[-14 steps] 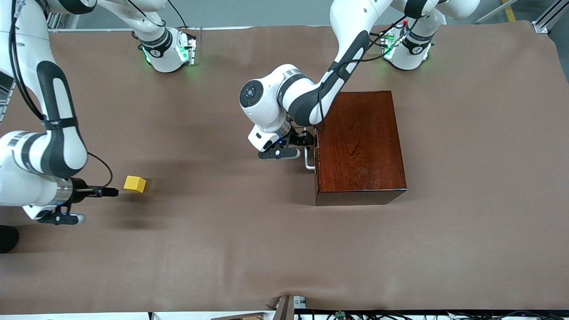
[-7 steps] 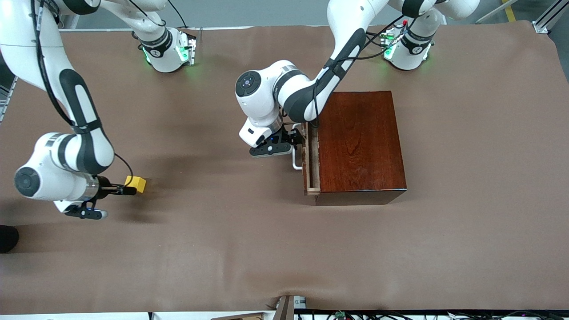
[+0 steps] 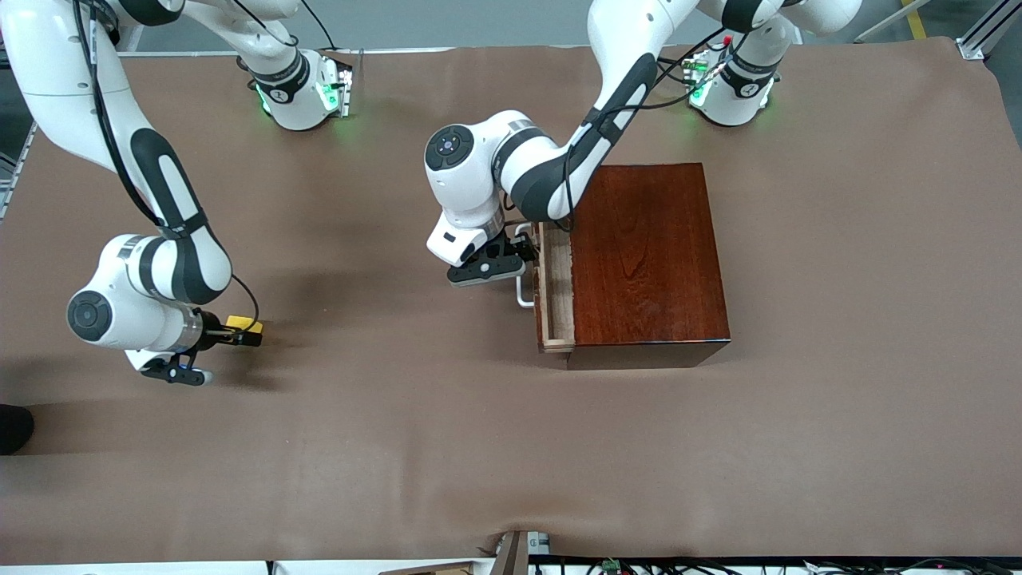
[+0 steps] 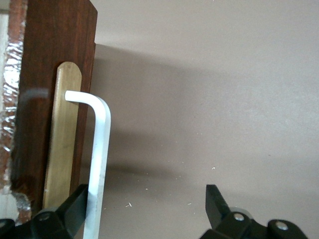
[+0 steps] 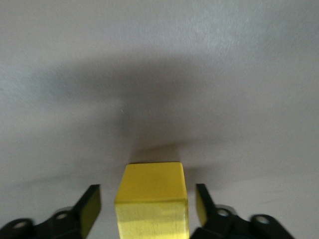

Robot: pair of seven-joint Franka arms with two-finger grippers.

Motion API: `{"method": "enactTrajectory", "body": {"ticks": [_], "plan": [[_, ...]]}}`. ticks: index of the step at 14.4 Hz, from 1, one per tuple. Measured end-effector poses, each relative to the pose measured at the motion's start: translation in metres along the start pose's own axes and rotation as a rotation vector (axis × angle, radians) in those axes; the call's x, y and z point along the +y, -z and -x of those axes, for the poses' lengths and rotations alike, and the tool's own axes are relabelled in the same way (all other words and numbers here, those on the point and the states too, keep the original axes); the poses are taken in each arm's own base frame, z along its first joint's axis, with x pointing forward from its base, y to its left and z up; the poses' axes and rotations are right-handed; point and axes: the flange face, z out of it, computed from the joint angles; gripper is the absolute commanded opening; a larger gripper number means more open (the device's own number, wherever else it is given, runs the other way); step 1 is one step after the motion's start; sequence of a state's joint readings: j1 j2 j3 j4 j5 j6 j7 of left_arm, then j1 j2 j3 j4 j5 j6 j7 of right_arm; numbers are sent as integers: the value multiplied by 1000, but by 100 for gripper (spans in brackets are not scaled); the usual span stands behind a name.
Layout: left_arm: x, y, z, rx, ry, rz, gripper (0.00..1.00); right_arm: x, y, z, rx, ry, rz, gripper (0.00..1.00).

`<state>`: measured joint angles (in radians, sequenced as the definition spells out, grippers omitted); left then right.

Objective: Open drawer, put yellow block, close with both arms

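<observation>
Brown cloth (image 3: 447, 447) covers table. Right claw (image 5: 147, 205) wide around yellow block (image 5: 152, 196); left claw (image 4: 144, 209) wide astride drawer (image 3: 556, 289) handle (image 4: 97, 164).

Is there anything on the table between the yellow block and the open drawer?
Nothing visible. The yellow block sits between the right claw's fingers; bare table runs up to the drawer, where the left claw is at the handle.

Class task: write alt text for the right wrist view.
A yellow block sits on the brown table cover between the right gripper's two black fingers, with a gap on each side. A soft shadow darkens the cover past the block.
</observation>
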<state>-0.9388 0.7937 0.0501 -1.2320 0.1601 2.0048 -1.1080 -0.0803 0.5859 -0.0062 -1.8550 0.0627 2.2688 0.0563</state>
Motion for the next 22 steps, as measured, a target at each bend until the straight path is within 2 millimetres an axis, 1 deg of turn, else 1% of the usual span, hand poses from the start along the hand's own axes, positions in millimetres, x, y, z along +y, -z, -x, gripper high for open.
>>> {"method": "enactTrajectory", "body": {"ticks": [1,2,4,7,9,12,14,22], "plan": [[2,1,1,5,6,11,100,0,-1,1,-2,-1,0,34],[8,4,4,18,15,44,100,0,0,1,-3,-4,0,24],[23,7,19,38,16,89,100,0,1,2,-8,-8,0,0],[24,7,22,49,11,84,100,0,6,4,-21,-11,0,0],[24,8,22,49,11,86,100,-2,15,7,-33,-17,0,0],[27,10,24,55,6,97,100,-13,32,9,-33,-28,1,0],[27,11,24,56,6,99,100,-18,41,9,-27,-27,1,0],[28,12,24,58,7,103,100,-14,47,7,-16,-34,1,0]]}}
